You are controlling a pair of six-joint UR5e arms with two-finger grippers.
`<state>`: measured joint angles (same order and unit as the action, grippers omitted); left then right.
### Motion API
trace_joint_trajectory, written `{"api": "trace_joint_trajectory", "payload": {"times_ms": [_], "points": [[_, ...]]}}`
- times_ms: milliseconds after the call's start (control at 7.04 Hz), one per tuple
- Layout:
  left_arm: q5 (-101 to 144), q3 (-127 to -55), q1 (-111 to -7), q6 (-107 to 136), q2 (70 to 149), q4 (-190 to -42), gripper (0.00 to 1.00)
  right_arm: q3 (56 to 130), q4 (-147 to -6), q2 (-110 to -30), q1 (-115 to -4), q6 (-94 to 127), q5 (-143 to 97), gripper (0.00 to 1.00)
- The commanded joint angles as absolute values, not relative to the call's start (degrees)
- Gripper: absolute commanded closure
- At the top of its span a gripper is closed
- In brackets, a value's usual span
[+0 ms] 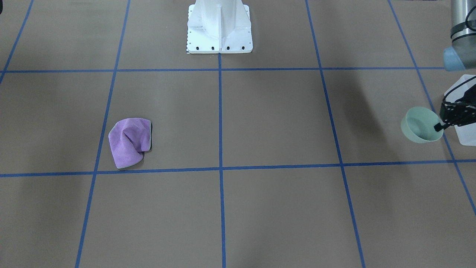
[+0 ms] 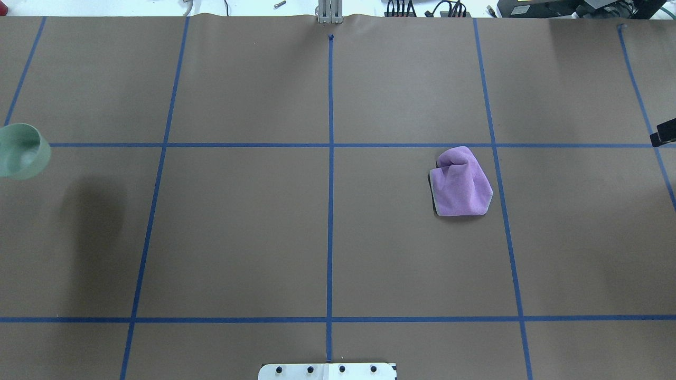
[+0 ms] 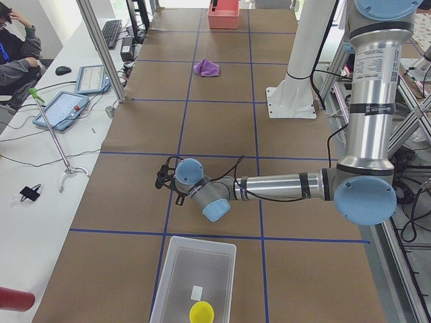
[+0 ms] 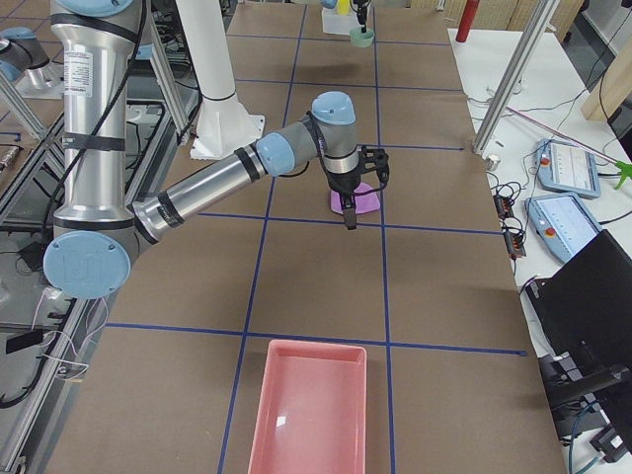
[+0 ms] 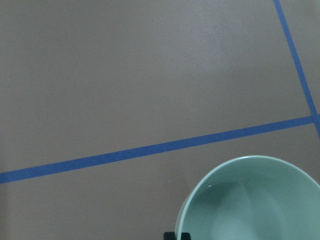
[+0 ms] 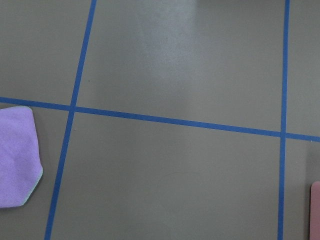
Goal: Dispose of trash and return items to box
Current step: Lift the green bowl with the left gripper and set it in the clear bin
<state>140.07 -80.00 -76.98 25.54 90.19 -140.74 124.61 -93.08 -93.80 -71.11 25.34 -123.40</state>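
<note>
My left gripper [image 1: 439,127] is shut on the rim of the pale mint-green bowl [image 1: 421,124] and holds it above the table, next to the frosted white box [image 1: 465,111]. The bowl also shows at the left edge of the overhead view [image 2: 21,150] and in the left wrist view [image 5: 255,200]. The box [image 3: 195,272] holds the yellow cup [image 3: 201,312]. My right gripper [image 4: 348,209] hangs above the table near a crumpled purple cloth [image 2: 462,182]; I cannot tell whether it is open or shut.
A pink bin [image 4: 308,405] stands at the table's end on my right. The white robot pedestal [image 1: 219,28] stands at mid-table. Blue tape lines cross the brown table. Operators' desks run along the far side.
</note>
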Motion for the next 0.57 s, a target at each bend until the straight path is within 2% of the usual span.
{"api": "trace_joint_trajectory", "payload": {"times_ms": [0,284,426], "points": [[142.56,-79.89,-89.68,-0.39,90.0,-123.76,1.0,124.54,-93.08,-93.78,-71.1,25.4,-123.4,0.0],[142.03,-77.1,-96.91,-22.5,90.7,-110.43,1.0,124.54,-93.08,-93.78,-71.1,25.4,-123.4,0.0],[142.03,-73.95,-98.07,-25.63,90.62,-111.17,1.0,124.54,-93.08,-93.78,-71.1,25.4,-123.4,0.0]]}}
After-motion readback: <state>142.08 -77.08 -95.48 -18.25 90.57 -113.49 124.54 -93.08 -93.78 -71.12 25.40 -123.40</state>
